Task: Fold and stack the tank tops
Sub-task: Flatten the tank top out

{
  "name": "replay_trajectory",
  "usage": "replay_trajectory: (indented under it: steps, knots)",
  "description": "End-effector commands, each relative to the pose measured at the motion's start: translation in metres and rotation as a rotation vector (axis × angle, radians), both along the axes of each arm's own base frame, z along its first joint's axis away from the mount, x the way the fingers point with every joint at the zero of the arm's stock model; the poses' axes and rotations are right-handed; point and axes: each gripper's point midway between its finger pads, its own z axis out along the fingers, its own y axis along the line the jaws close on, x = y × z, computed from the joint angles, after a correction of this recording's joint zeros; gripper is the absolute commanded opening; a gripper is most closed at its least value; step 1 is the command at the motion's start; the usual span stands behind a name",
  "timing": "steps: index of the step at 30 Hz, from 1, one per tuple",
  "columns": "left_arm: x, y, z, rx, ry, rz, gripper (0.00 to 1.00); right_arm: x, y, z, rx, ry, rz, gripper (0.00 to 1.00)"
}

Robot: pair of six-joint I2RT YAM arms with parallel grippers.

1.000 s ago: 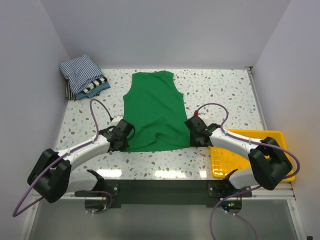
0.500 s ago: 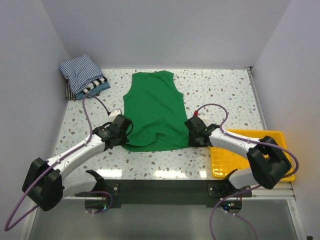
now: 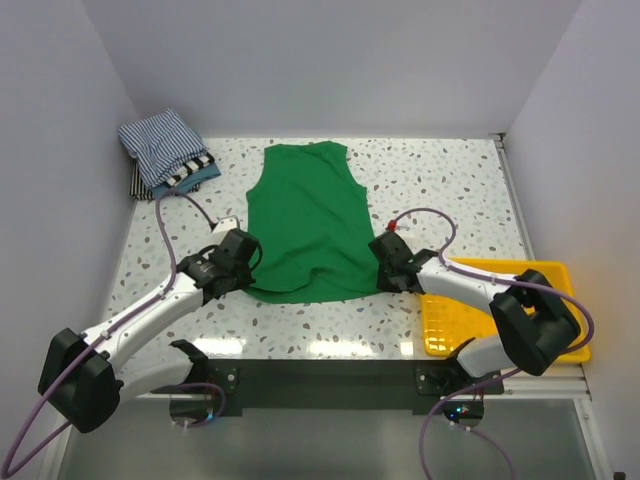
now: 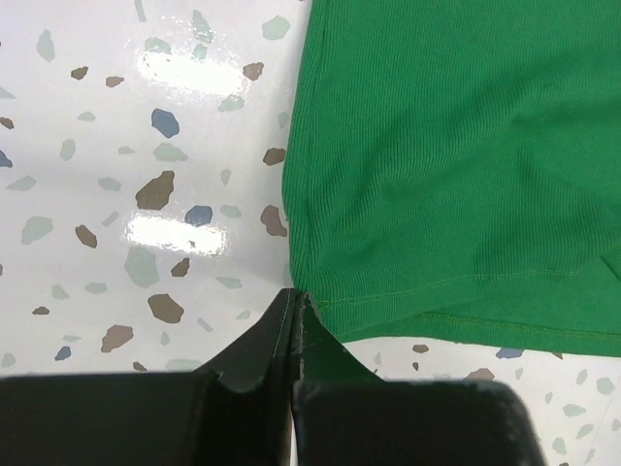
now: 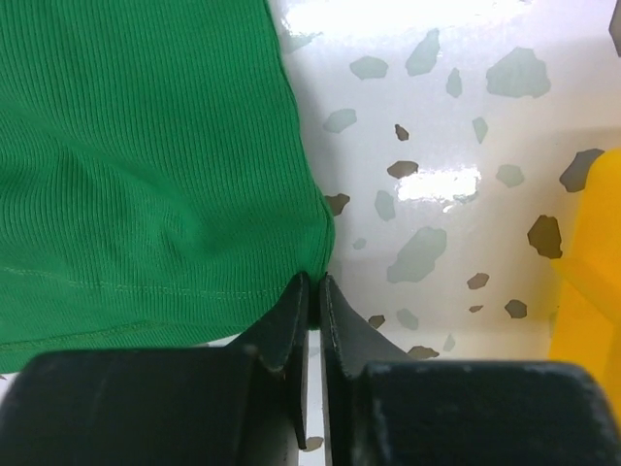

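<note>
Left arm's on the move: its elbow has swung back toward the near corner, and the left hand (image 4: 294, 309) has risen a touch with the hem. The right hand (image 5: 312, 291) has hardly budged. Both hands are pinched closed, each on a bottom corner of the green tank top (image 3: 305, 215). It lies flat in the middle of the worktop (image 3: 440, 180), neck toward the far wall. Its near-left hem corner looks slightly pulled outward now. I'd say opening the left hand, then closing it again, should come next. Far left, the stack of folded tops (image 3: 165, 150) waits for it. The yellow tray (image 3: 500, 266) sits near right, apart from the cloth.
</note>
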Motion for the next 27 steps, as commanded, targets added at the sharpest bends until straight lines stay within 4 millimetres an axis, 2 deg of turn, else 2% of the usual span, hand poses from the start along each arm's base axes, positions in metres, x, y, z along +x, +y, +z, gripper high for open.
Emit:
replay_trajectory:
  steps: [1, 2, 8, 12, 14, 17, 20, 21, 22, 23, 25, 26, 27]
  knots:
    - [0.011, -0.005, 0.029, -0.043, -0.08, 0.026, 0.0, -0.005, -0.009, -0.002, -0.021, 0.016, -0.029, 0.02]
    - [0.013, -0.005, 0.033, -0.047, -0.089, 0.028, 0.0, -0.002, -0.009, 0.005, -0.019, 0.002, -0.028, 0.0]
    - [0.017, -0.001, 0.058, -0.064, -0.153, 0.054, 0.0, 0.007, -0.038, 0.062, -0.057, -0.082, -0.061, 0.0]
    - [0.018, 0.006, 0.066, -0.075, -0.172, 0.068, 0.0, 0.013, -0.065, 0.079, -0.085, -0.091, -0.098, 0.0]
    - [0.016, 0.008, 0.067, -0.082, -0.171, 0.072, 0.0, 0.013, -0.069, 0.083, -0.079, -0.091, -0.1, 0.0]
    - [0.017, 0.011, 0.08, -0.119, -0.205, 0.078, 0.0, 0.013, -0.062, 0.101, -0.023, -0.12, -0.078, 0.0]
    - [0.021, 0.012, 0.113, -0.173, -0.286, 0.088, 0.0, 0.016, -0.058, 0.139, 0.023, -0.185, -0.065, 0.0]
    - [0.02, 0.015, 0.125, -0.186, -0.315, 0.094, 0.0, 0.019, -0.057, 0.162, 0.034, -0.224, -0.058, 0.0]
    - [0.022, 0.014, 0.146, -0.213, -0.365, 0.095, 0.0, 0.019, -0.057, 0.181, 0.057, -0.269, -0.056, 0.0]
    - [0.023, 0.014, 0.159, -0.234, -0.398, 0.096, 0.0, 0.025, -0.054, 0.216, 0.093, -0.343, -0.052, 0.0]
    - [0.025, 0.007, 0.189, -0.297, -0.47, 0.068, 0.0, 0.023, -0.05, 0.247, 0.127, -0.39, -0.02, 0.0]
    - [0.026, -0.001, 0.194, -0.326, -0.47, 0.034, 0.0, 0.026, -0.046, 0.273, 0.152, -0.438, -0.002, 0.0]
    - [0.026, -0.006, 0.197, -0.344, -0.467, 0.016, 0.0, 0.024, -0.046, 0.279, 0.154, -0.431, 0.004, 0.0]
